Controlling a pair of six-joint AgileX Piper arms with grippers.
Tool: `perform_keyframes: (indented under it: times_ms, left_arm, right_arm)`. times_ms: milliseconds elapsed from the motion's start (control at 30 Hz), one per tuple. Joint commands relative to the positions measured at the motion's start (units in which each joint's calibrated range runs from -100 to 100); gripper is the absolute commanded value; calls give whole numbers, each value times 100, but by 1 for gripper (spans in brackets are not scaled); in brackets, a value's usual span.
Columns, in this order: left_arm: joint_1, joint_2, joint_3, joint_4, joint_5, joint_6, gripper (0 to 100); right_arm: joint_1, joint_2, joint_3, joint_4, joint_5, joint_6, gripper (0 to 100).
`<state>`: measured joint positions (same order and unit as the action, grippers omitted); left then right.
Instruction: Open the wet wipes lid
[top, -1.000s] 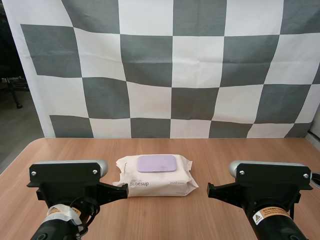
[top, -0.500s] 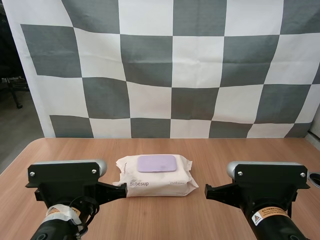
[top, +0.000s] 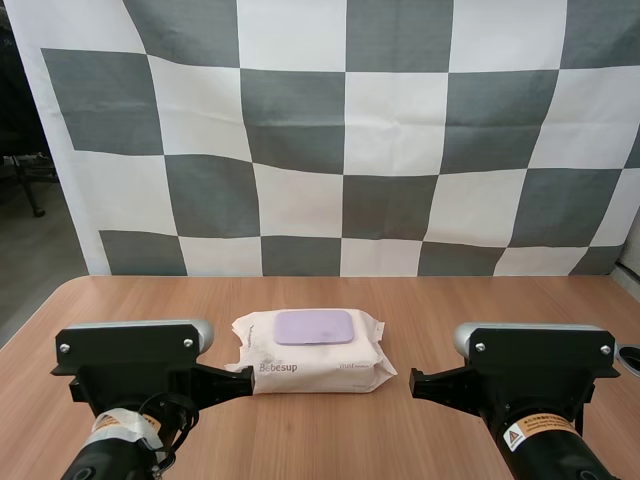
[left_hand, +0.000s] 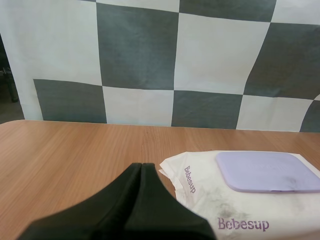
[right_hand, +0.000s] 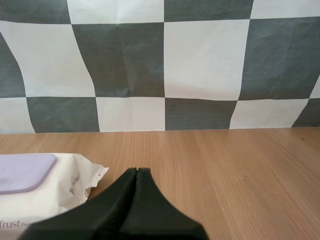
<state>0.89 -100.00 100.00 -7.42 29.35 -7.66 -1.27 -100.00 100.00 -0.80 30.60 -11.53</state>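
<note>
A white pack of wet wipes (top: 312, 355) lies flat in the middle of the wooden table (top: 470, 305), its lilac lid (top: 314, 326) closed on top. My left gripper (top: 245, 384) hovers low at the pack's near left corner. In the left wrist view its fingers (left_hand: 141, 167) lie together as one dark wedge, shut on nothing, with the pack (left_hand: 225, 205) and lid (left_hand: 267, 171) just beyond. My right gripper (top: 416, 382) sits a little to the right of the pack. Its fingers (right_hand: 136, 172) are also shut on nothing, beside the pack's (right_hand: 55, 192) crimped end and lid (right_hand: 22, 172).
Bare wood stretches around the pack to the table's rounded far corners (top: 75, 285). The table's back edge (top: 330, 277) runs just behind the pack.
My right arm has edged slightly left, toward the pack. The left arm and the pack have not moved.
</note>
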Motion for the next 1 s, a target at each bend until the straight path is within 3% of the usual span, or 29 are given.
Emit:
perform_keyframes:
  times_ms: [0, 967]
  left_arm:
    - [4, 0, 0, 0, -2, -1, 0]
    - [5, 0, 0, 0, -2, -1, 0]
  right_arm:
    - [1, 0, 0, 3, -2, -6, 0]
    - [90, 0, 0, 3, -18, -6, 0]
